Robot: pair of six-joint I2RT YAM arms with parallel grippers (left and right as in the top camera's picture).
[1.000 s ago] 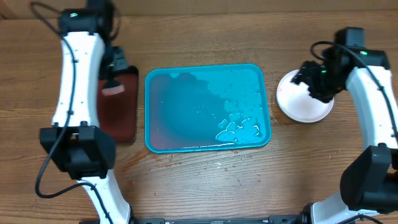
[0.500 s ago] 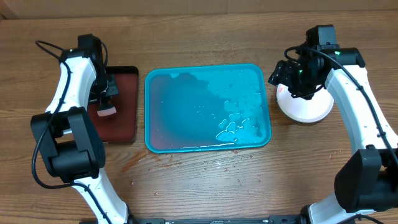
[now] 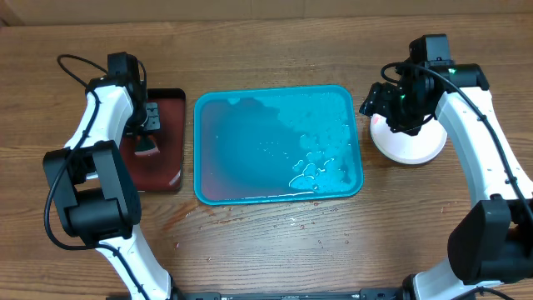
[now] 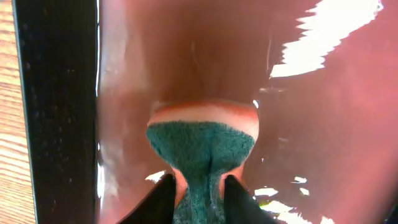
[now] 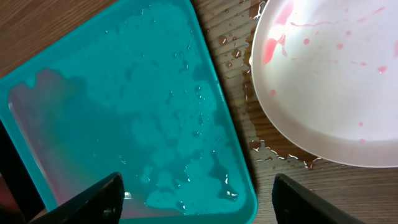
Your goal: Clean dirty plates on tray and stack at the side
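Overhead view of a wooden tabletop (image 3: 275, 242) with two white robot arms. In the centre of the frame lies the turquoise tray (image 3: 241, 150). No plates are on it, only a film of water and beads of water toward its lower right corner.

At the right of the frame, just beside the tray, a white plate (image 3: 412, 148) sits on the tabletop. Whether other plates lie under it cannot be told. The right wrist view shows thin pink streaks and dots on this plate (image 5: 336, 81), and water drops on the wood around it.

The right pincer (image 3: 375, 102) hovers between tray and plate, spread wide and holding nothing.

At the left of the frame, the left pincer (image 3: 146, 137) has opened and let go of a sponge (image 4: 202, 140), green scrub face toward the camera, pale orange foam behind. It sits on the wet red floor of a small black tray (image 3: 162, 167).

The tray looks cleared, so parking the sponge is likely the step in hand. To do it well, open the left pincer fully and lift straight up. The pink marks suggest the top plate may need another wipe first.
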